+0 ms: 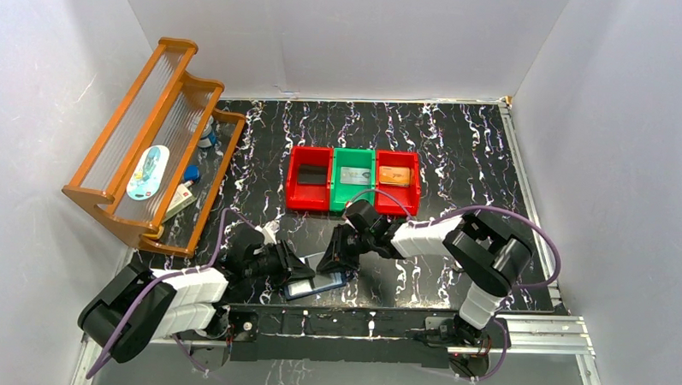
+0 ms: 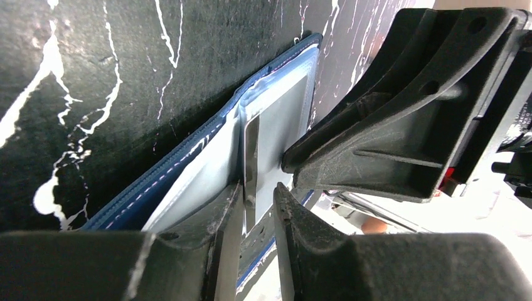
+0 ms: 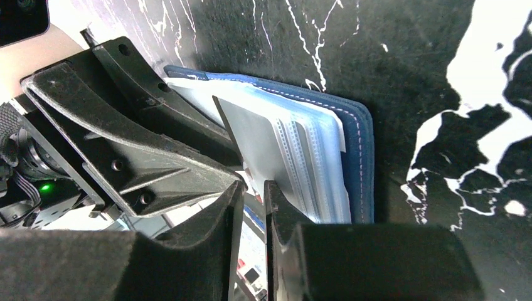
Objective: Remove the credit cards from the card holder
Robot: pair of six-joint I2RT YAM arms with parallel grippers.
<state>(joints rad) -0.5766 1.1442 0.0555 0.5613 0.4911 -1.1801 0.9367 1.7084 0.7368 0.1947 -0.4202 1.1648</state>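
Fingers (image 2: 227, 216) of my left gripper (image 2: 254, 210) pinched a pale sleeve (image 2: 251, 153) of the blue card holder (image 1: 315, 287) at the table's (image 1: 459, 145) near edge. My right gripper (image 3: 253, 200), nearly closed, crowded it; I couldn't tell its hold. Bins (image 1: 352, 203) sat behind.

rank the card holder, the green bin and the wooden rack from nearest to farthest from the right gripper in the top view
1. card holder, at the near edge, right by the fingers of the right gripper.
2. green bin, farther back, the middle one of three bins.
3. wooden rack, far off on the left side.
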